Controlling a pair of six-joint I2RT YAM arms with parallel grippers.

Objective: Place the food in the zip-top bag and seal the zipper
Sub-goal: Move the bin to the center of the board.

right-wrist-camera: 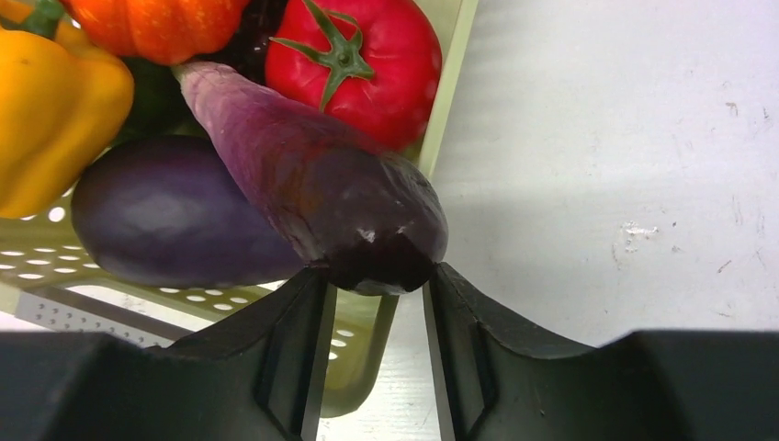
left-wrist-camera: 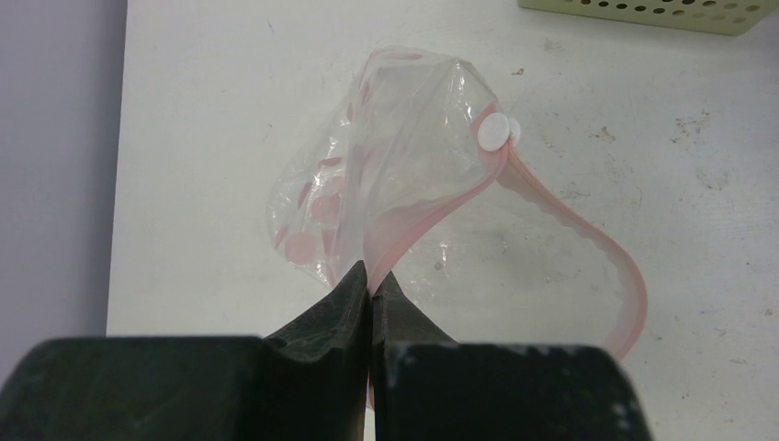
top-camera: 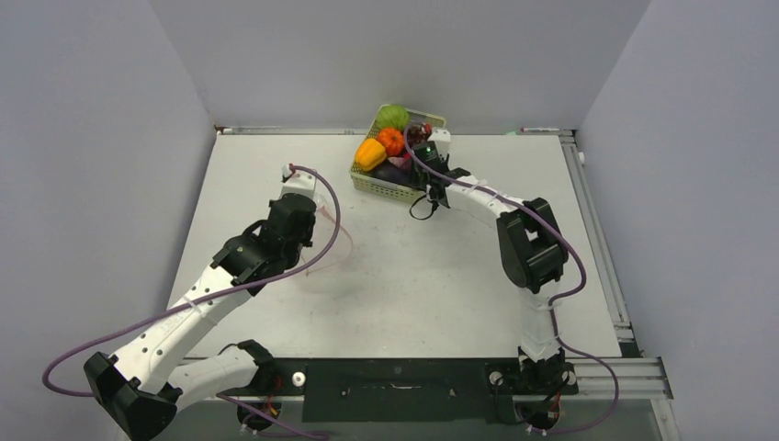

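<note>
The clear zip-top bag point(left-wrist-camera: 395, 156) with pink dots hangs from my left gripper, its mouth gaping. My left gripper point(left-wrist-camera: 372, 280) is shut on its pink zipper strip point(left-wrist-camera: 570, 230), which loops off to the right. The food sits in a pale green basket point(top-camera: 386, 186): yellow pepper point(right-wrist-camera: 55, 101), orange pumpkin point(right-wrist-camera: 156, 23), red tomato point(right-wrist-camera: 367, 64), dark purple eggplant point(right-wrist-camera: 165, 220) and a long purple-red vegetable point(right-wrist-camera: 303, 175). My right gripper point(right-wrist-camera: 372, 280) is at the basket's near corner, its fingertips pressed on either side of the long vegetable's blunt end.
The basket stands at the table's back middle and its edge shows in the left wrist view point(left-wrist-camera: 643, 11). A green piece point(top-camera: 395, 116) sits at its far end. Grey walls enclose the table on three sides. The bag point(top-camera: 335, 241) hangs left of centre.
</note>
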